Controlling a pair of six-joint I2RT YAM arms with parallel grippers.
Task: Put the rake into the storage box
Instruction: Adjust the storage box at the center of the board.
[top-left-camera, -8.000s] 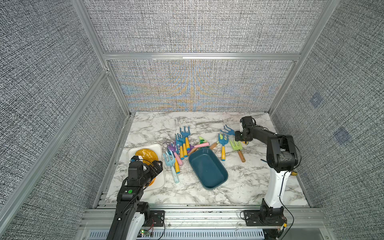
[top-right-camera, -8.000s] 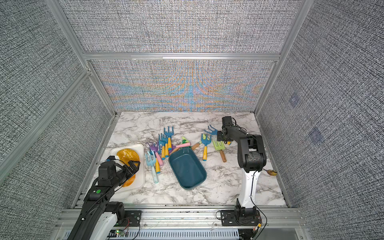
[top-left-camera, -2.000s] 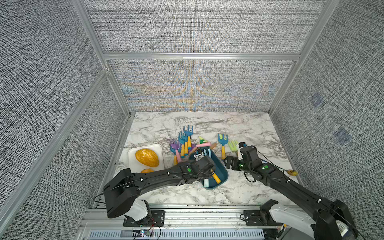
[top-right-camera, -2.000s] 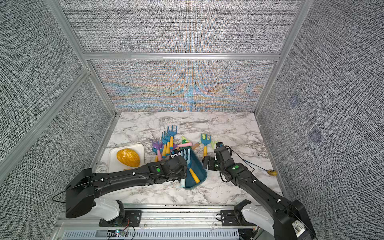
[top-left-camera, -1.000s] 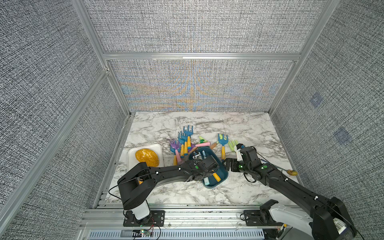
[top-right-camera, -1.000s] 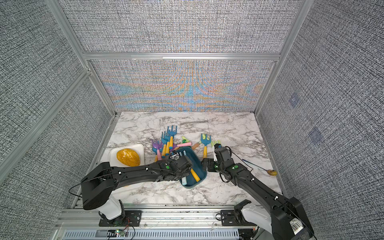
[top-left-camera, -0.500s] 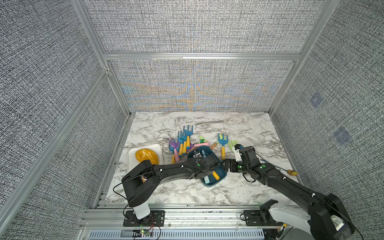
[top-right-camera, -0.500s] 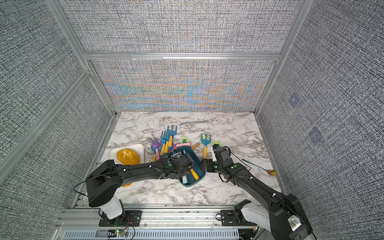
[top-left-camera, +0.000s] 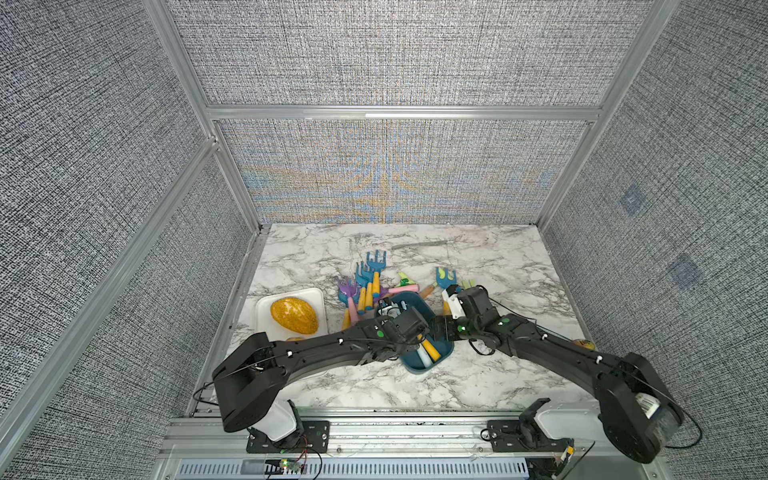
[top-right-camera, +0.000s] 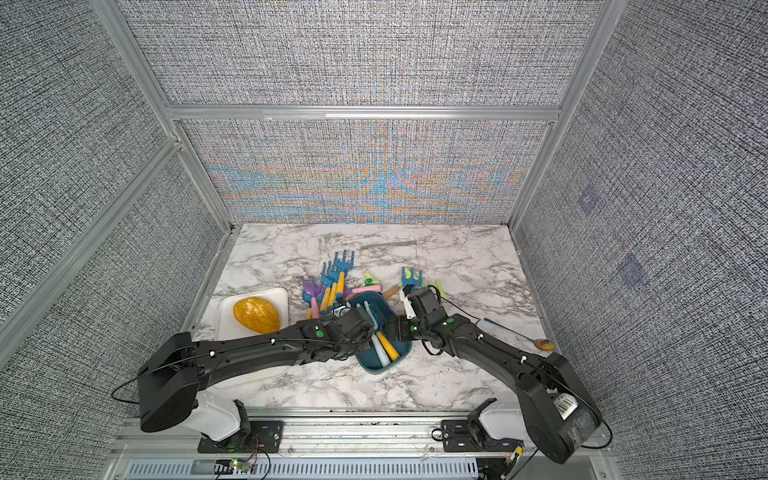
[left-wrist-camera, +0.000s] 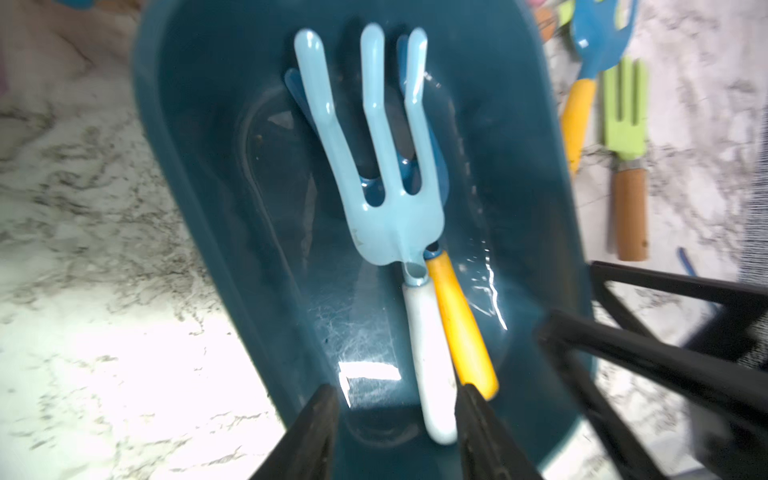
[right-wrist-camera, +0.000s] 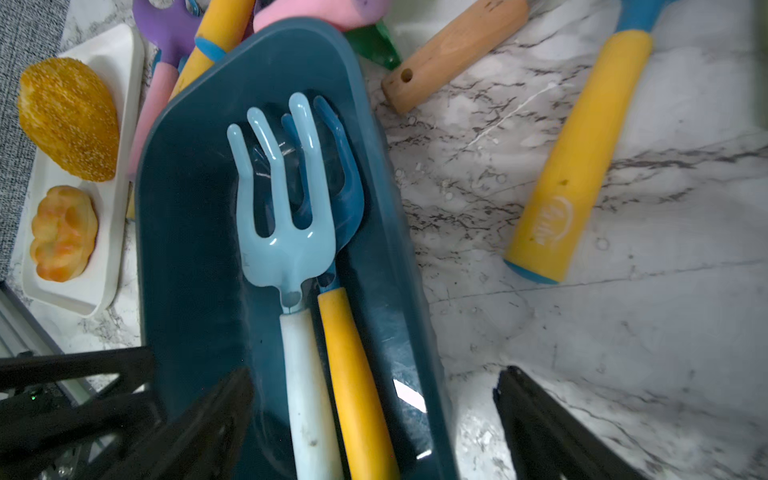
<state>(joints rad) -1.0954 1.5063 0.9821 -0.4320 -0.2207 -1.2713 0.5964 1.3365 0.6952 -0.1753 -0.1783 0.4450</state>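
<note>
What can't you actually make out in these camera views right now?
Darker blue rake: its head lies mostly under the light blue rake in both wrist views.
Storage box: its middle is covered by the left arm in both top views.
Light blue rake's handle end: cut off by the picture's edge in the right wrist view.
Small bun on the white tray: almost wholly behind the left arm in both top views.

Grey woven wall panels (top-left-camera: 374, 62) in aluminium framing (top-left-camera: 399, 113) enclose a white marble tabletop (top-left-camera: 498, 266).
</note>
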